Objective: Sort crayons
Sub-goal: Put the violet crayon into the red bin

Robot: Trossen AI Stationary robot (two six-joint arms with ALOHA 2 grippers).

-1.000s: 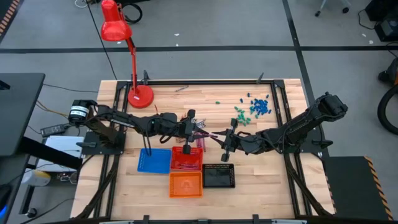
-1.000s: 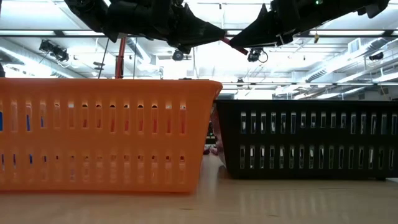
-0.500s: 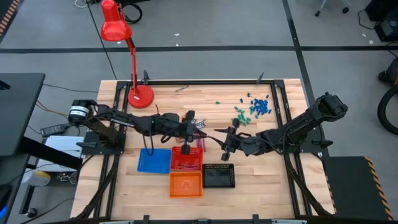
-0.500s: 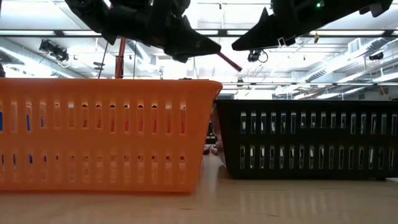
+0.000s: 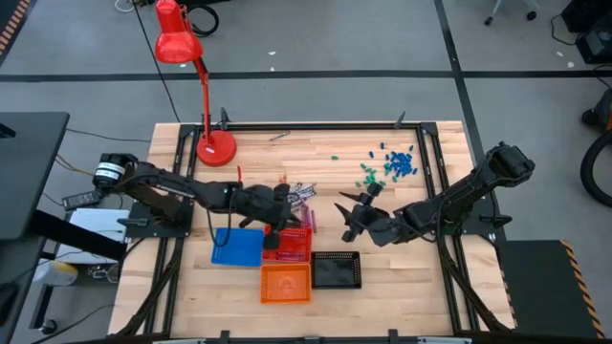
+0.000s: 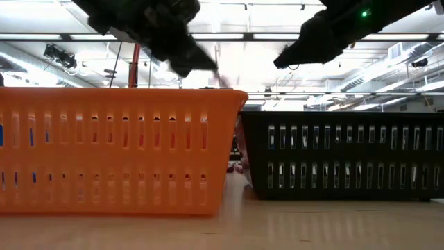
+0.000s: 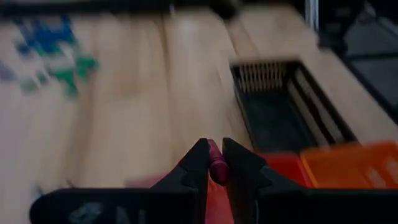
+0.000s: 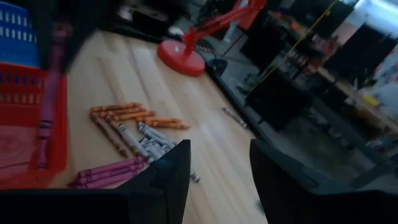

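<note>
Pinching a magenta crayon (image 7: 214, 169) between its fingertips, the left gripper (image 5: 277, 229) hangs at the high view's centre above the red tray (image 5: 298, 250). A blue tray (image 5: 239, 248) sits left of it; an orange tray (image 5: 287, 284) and a black tray (image 5: 336, 271) sit lower. Loose crayons (image 8: 127, 134) lie just above the red tray. Right of centre, the right gripper (image 5: 352, 214) is spread and empty. A red lamp (image 5: 216, 146) stands upper left.

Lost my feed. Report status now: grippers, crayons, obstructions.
Left gripper shut on magenta crayon, above the red slotted tray. Right gripper open, empty, beside it. Loose orange, grey and magenta crayon pile waits on the wooden table. Nothing obstructing.
</note>
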